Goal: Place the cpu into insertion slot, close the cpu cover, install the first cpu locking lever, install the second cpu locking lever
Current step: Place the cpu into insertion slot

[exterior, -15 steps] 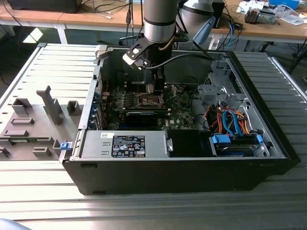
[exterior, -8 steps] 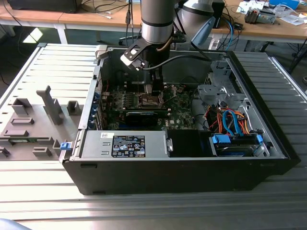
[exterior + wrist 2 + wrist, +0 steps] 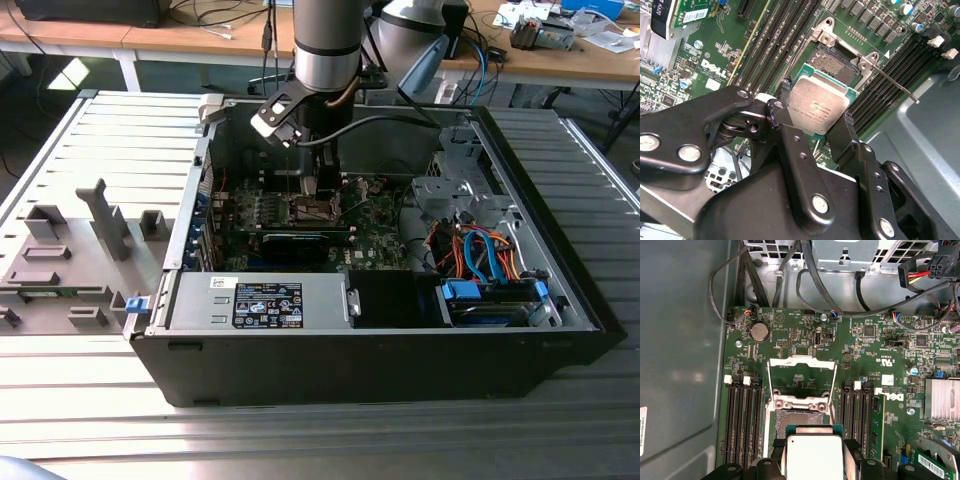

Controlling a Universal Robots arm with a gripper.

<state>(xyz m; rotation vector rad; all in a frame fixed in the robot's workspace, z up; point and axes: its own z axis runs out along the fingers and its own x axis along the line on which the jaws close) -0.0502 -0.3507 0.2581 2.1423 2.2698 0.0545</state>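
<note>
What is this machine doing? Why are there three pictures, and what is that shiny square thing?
It is a robot arm, a grey metal tube with a black gripper at its end, like a hand with two fingers. The exterior view comes from a camera standing apart. It shows the arm reaching down into an open black computer case that lies on a ribbed grey metal table. Both wrist views come from cameras riding on the arm, so they look closely at the green circuit board inside. The gripper is shut on the cpu, a small flat square silvery chip. It holds the chip over the insertion slot, a square socket with a dark contact field. The cpu cover, a thin grey metal frame, stands flipped open at the slot's edge.
</note>
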